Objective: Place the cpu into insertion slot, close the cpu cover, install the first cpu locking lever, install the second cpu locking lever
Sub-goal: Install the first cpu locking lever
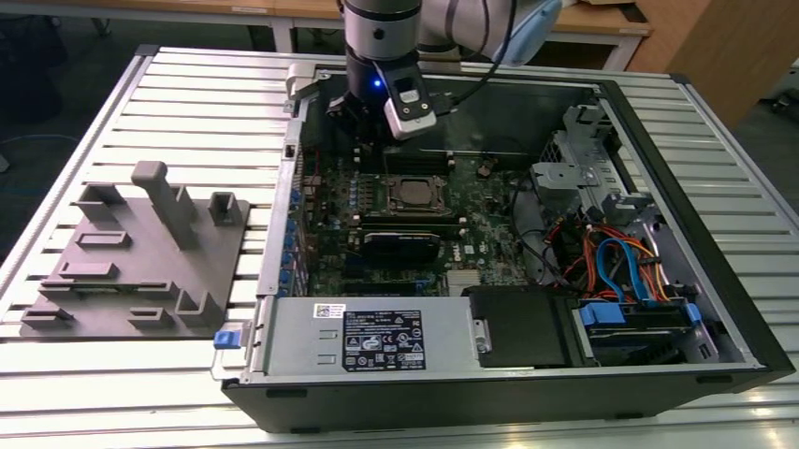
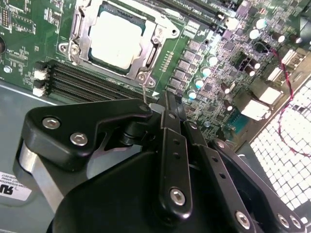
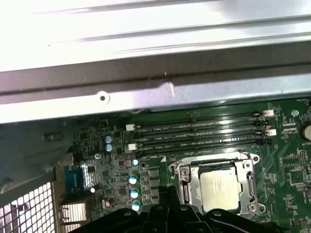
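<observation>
Hovering inside the open case (image 1: 500,404), the gripper (image 1: 365,138) hangs off the arm (image 1: 374,28) over the green board (image 1: 487,245), close to the case wall farthest from the exterior camera. From both wrist views the fingers look pinched right together, and I can't spot anything between them, so basically closed on nothing.

The cpu (image 2: 116,31) is sitting in the slot (image 2: 141,76), dull silvery top facing up. The cover (image 2: 151,35) lies flat around it like a frame, with the chip showing through the window. In the exterior view the slot is near the gripper, a little toward the camera from it, not directly underneath.

One odd bit: in the second wrist view a thin metal rod (image 2: 145,90) stands up at the slot corner nearest the gripper, right by the fingertips (image 2: 167,99). Can't tell if they're touching it or just beside it.

The long black memory slots (image 2: 92,80) run right alongside the slot.

Other stuff: the case lies on its side on a slatted table (image 1: 187,103). A grey fixture (image 1: 138,267) with upright pegs sits on the table at the exterior view's left, just beside the case. A silver power supply (image 1: 362,339) fills the case's near edge, and blue and orange cables (image 1: 618,267) bunch up at the exterior view's right.
</observation>
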`<act>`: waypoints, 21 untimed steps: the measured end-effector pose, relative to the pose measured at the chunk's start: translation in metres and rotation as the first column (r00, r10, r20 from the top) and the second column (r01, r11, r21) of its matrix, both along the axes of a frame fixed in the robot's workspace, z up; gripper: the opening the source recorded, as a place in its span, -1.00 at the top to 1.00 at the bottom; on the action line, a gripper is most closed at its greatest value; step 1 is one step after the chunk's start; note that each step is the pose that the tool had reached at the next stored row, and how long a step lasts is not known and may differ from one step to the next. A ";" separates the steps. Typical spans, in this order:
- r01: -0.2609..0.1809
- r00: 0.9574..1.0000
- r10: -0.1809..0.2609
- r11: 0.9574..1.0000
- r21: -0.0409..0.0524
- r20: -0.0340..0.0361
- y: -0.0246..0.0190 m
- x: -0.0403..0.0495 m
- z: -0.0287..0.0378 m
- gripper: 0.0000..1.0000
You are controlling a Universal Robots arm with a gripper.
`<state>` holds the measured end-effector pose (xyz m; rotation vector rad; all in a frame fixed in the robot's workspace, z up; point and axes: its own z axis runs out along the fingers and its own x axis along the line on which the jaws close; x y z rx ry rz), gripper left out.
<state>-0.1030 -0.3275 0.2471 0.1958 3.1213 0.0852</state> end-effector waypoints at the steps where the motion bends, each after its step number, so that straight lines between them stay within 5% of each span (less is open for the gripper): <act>1: 0.000 1.000 0.000 1.000 0.000 0.000 0.0009 0.0000 0.0000 0.80; 9: -0.001 1.000 0.001 1.000 0.000 0.000 0.0060 -0.0004 0.0015 0.80; 21: -0.001 1.000 0.001 1.000 0.000 0.000 0.0074 -0.0003 0.0019 0.80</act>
